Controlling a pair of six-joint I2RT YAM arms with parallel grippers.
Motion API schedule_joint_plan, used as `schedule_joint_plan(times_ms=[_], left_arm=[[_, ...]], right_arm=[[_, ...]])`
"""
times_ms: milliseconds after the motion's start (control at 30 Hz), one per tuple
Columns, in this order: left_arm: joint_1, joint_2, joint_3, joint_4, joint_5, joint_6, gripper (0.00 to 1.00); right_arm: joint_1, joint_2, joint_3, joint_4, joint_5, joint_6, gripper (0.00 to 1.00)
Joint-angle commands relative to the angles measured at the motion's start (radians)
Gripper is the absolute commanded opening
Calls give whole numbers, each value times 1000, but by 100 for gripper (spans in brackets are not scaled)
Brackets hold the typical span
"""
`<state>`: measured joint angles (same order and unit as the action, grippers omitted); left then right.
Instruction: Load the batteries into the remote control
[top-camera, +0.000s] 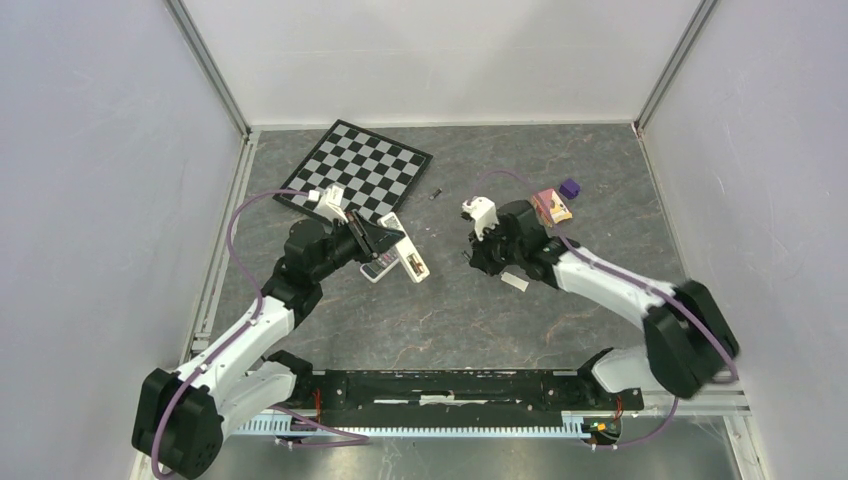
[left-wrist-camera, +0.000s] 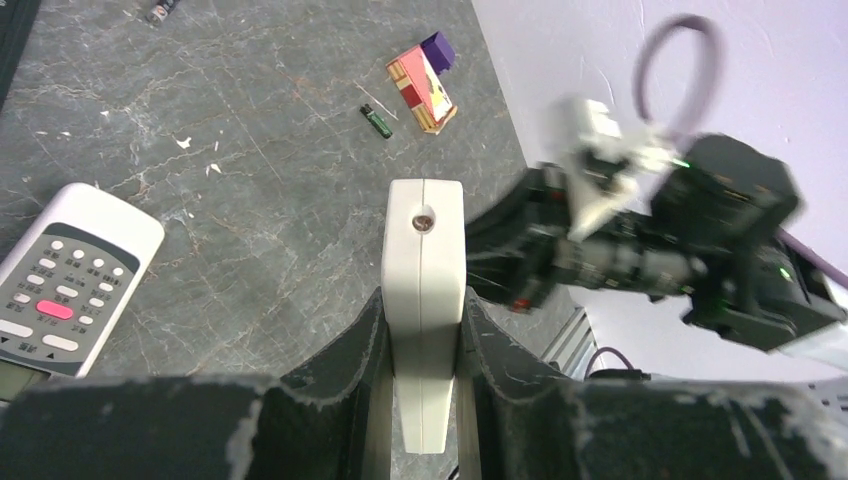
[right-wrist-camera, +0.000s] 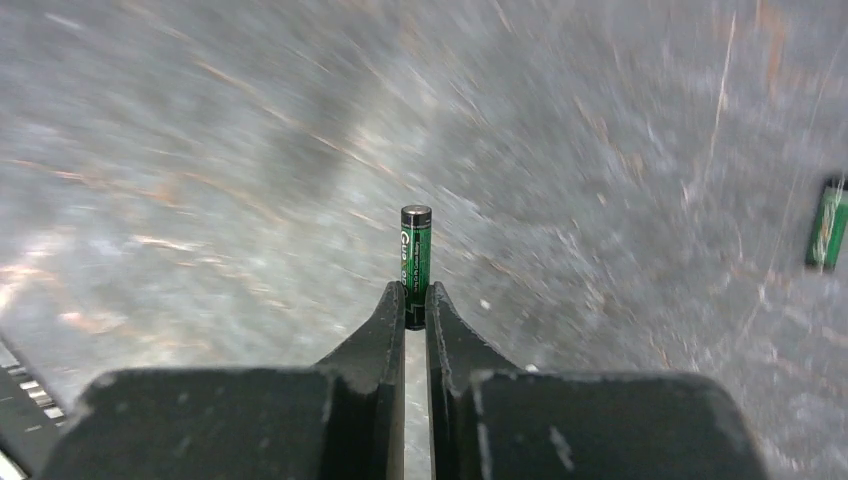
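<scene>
My left gripper (top-camera: 372, 238) is shut on a white remote control (left-wrist-camera: 424, 260), held on its edge above the table; it also shows in the top view (top-camera: 411, 262). A second remote (left-wrist-camera: 70, 280), with buttons and a pink key, lies face up beside it. My right gripper (right-wrist-camera: 416, 292) is shut on a green-wrapped battery (right-wrist-camera: 415, 255), which sticks out past the fingertips. Another green battery (right-wrist-camera: 826, 222) lies on the table to the right. In the left wrist view a loose battery (left-wrist-camera: 376, 121) lies near a thin pale stick (left-wrist-camera: 378, 100). One more battery (top-camera: 436, 193) lies by the chessboard.
A chessboard (top-camera: 355, 170) lies at the back left. A small red and yellow box (top-camera: 552, 206) and a purple cube (top-camera: 569, 187) sit at the back right. A small white piece (top-camera: 515, 282) lies under my right arm (left-wrist-camera: 650, 240), close to the gripper.
</scene>
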<state>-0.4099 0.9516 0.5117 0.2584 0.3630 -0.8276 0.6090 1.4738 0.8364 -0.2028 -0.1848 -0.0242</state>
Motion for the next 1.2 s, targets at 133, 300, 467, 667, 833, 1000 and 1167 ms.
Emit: schedule_joint_plan(times_ms=[133, 300, 467, 667, 833, 1000, 1167], left_arm=[[7, -34, 45, 2, -111, 37, 2], [7, -25, 37, 149, 75, 42, 2], [6, -17, 11, 279, 164, 1, 2], [5, -8, -50, 345, 52, -136, 2], [2, 23, -112, 428, -4, -275, 2], [3, 42, -137, 470, -15, -335, 2], [3, 56, -138, 462, -9, -345, 2]], right_arm=[[30, -303, -140, 379, -469, -20, 0], [66, -353, -144, 457, -741, -31, 0], [84, -382, -103, 405, -731, -24, 1], [97, -308, 74, 123, -461, 111, 3], [128, -281, 150, -4, -228, 225, 3], [198, -224, 232, -123, -89, 219, 3], [239, -180, 287, -188, -10, 204, 4]])
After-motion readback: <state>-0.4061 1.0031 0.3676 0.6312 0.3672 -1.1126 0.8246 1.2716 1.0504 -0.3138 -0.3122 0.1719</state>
